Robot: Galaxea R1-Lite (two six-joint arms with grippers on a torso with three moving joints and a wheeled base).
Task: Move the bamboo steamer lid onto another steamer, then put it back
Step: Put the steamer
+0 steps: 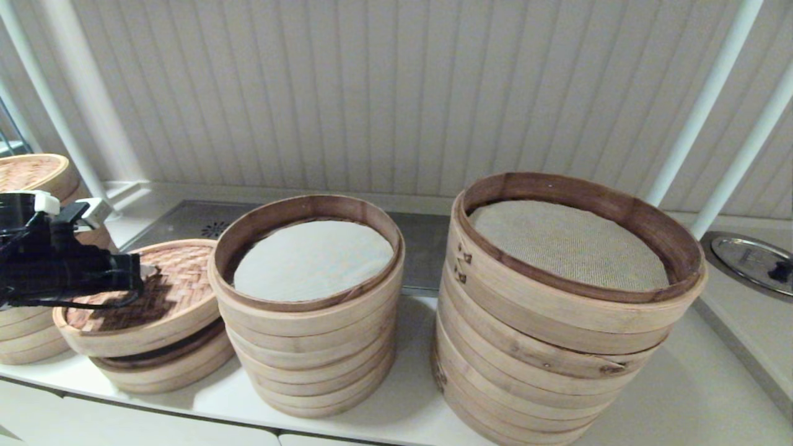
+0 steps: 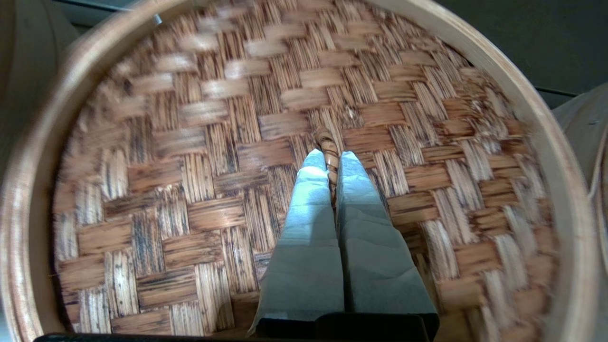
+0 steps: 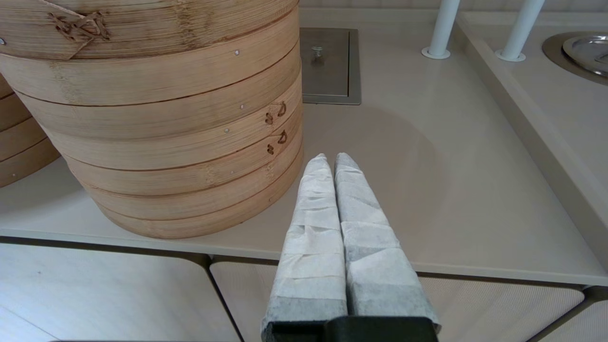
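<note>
So our left claw [image 2: 331, 164] is pinched tight on the loop handle [image 2: 327, 142] of the bamboo steamer lid [image 1: 133, 297], which hangs tilted right over the shallow steamer [image 1: 167, 362] at the counter's near left, with the claw slanting down.

lid [image 1: 162, 291] tilted over steamer [image 1: 167, 365] — perhaps touching | tall stack [image 1: 308, 310] right
</note>
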